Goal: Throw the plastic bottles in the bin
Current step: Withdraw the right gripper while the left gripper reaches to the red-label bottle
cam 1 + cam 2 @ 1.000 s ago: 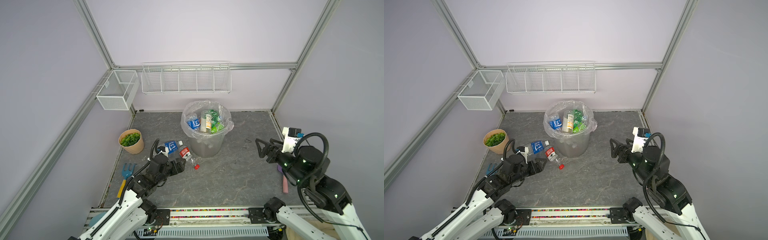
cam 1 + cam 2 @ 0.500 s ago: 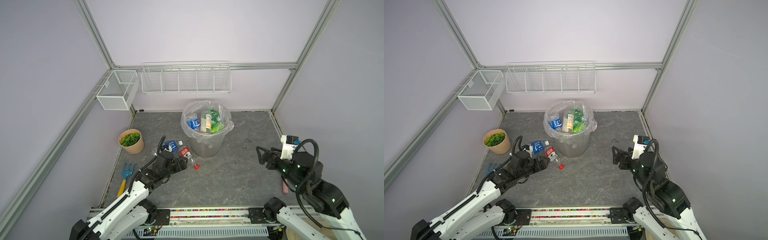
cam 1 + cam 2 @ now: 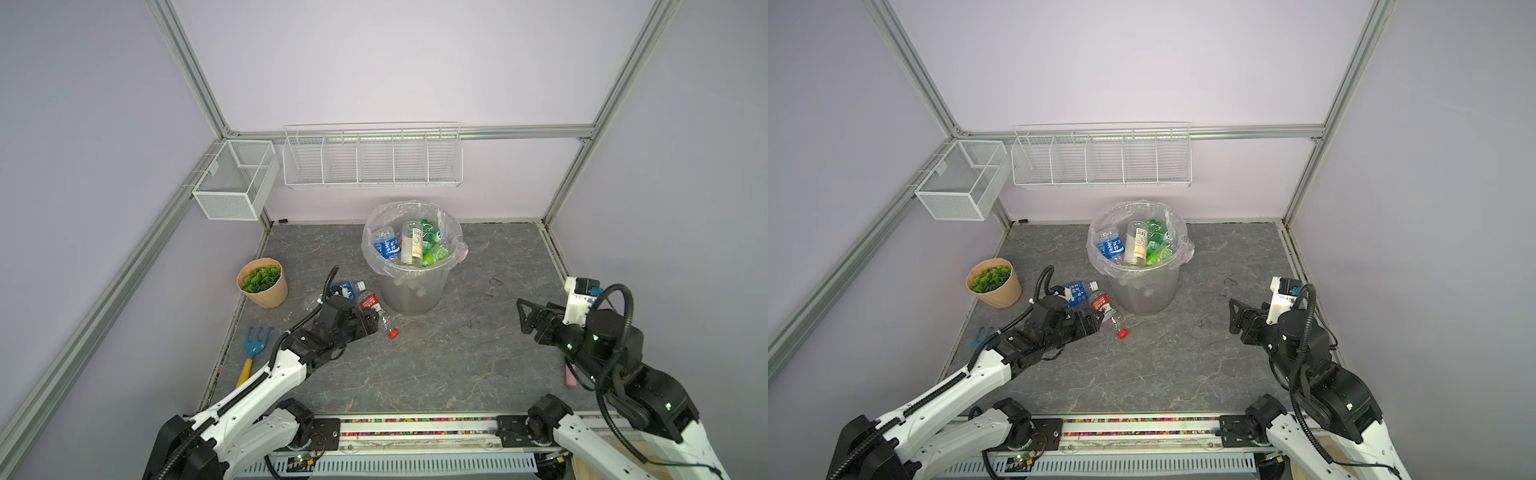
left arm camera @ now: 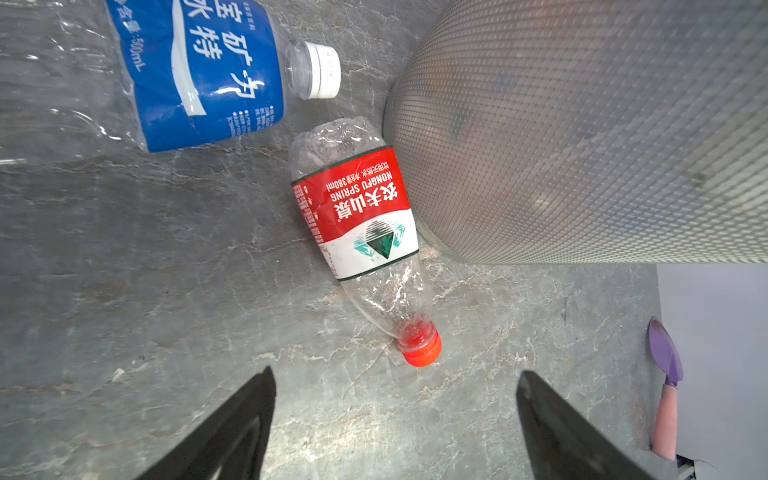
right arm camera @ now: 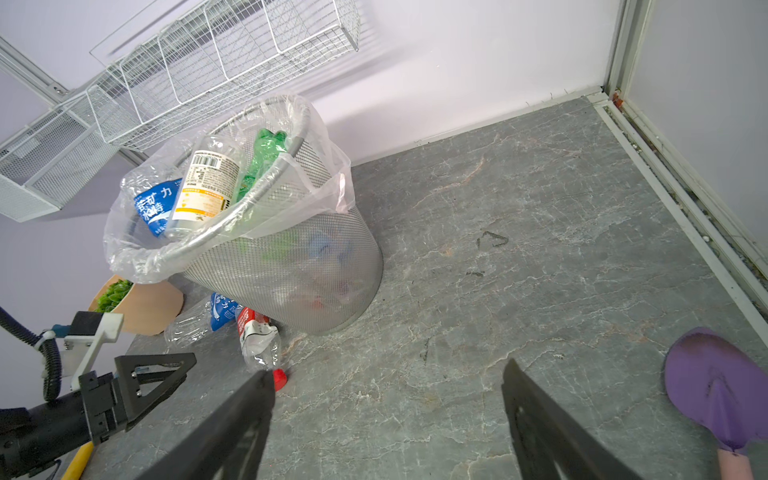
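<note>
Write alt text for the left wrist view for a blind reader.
A crumpled red-labelled bottle with a red cap lies on the grey tabletop, cap toward the open, empty left hand. The mesh bin stands right beside it; a blue-labelled bottle lies beyond, and a purple scoop rests by the wall.

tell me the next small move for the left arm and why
Probably ease the left gripper forward until its open jaws straddle the red-label bottle. The bottle lies beside the bin, red cap toward the gripper, just ahead of the jaws and not yet gripped.
</note>
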`<control>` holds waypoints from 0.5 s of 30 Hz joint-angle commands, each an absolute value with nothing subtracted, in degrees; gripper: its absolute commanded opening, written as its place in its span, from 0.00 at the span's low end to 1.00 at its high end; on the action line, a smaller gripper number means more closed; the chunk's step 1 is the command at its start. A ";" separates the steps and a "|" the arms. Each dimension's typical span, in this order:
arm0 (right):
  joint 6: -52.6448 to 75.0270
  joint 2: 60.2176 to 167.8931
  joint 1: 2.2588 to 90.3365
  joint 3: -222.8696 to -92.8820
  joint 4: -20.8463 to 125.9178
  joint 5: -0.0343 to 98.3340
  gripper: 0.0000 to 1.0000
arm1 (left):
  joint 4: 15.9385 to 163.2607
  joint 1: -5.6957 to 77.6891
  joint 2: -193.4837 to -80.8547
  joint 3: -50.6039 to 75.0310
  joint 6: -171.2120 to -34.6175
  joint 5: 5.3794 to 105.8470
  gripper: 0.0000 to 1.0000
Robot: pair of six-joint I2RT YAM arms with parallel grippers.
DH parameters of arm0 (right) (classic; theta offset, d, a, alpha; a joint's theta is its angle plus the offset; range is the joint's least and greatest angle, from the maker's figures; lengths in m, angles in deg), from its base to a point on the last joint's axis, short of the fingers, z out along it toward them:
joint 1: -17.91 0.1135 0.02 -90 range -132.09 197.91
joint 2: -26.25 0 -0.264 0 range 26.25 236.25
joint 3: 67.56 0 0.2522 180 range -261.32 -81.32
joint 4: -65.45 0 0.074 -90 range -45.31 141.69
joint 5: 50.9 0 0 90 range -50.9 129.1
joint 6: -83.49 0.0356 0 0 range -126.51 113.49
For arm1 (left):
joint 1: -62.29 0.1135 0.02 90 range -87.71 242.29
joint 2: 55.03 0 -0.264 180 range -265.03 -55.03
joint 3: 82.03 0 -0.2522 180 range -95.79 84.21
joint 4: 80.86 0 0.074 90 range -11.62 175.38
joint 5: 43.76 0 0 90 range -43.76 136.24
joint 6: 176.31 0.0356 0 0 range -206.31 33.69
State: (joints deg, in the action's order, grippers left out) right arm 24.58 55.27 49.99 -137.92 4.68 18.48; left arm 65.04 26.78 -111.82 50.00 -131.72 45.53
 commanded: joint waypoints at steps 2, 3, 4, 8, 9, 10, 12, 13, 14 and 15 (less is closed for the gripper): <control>25.94 54.07 50.04 -136.36 2.70 16.70 0.88 | 66.96 26.76 -113.53 47.50 -132.30 44.10 0.90; 26.12 53.92 50.03 -136.21 2.40 16.53 0.88 | 67.06 26.78 -113.98 47.32 -132.36 44.11 0.90; 26.23 53.70 50.10 -136.03 2.22 16.40 0.88 | 67.16 26.78 -114.43 47.22 -132.36 44.05 0.90; 26.63 52.94 50.08 -135.54 1.09 15.44 0.88 | 68.22 26.78 -116.29 46.83 -132.43 44.13 0.90; 26.66 52.65 50.09 -135.32 0.84 15.26 0.89 | 68.37 26.76 -116.70 46.78 -132.37 44.14 0.90; 26.75 52.41 50.12 -135.28 0.65 15.11 0.88 | 68.49 26.73 -117.15 46.62 -132.36 44.14 0.90; 27.12 51.86 50.08 -134.82 0.36 14.76 0.88 | 68.84 26.78 -118.21 46.33 -132.41 44.15 0.90; 27.22 51.62 50.04 -134.54 0.28 14.68 0.88 | 69.09 26.78 -118.58 46.20 -132.36 44.20 0.90; 27.27 51.42 50.08 -134.39 0.18 14.63 0.88 | 69.25 26.78 -119.03 46.08 -132.36 44.22 0.90; 27.33 51.23 50.05 -134.17 0.10 14.52 0.89 | 69.51 26.78 -119.46 45.98 -132.37 44.32 0.90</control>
State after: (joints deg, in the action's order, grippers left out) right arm 26.29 52.10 49.99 -135.28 0.92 15.90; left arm 67.93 26.78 -118.62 48.01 -131.74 44.99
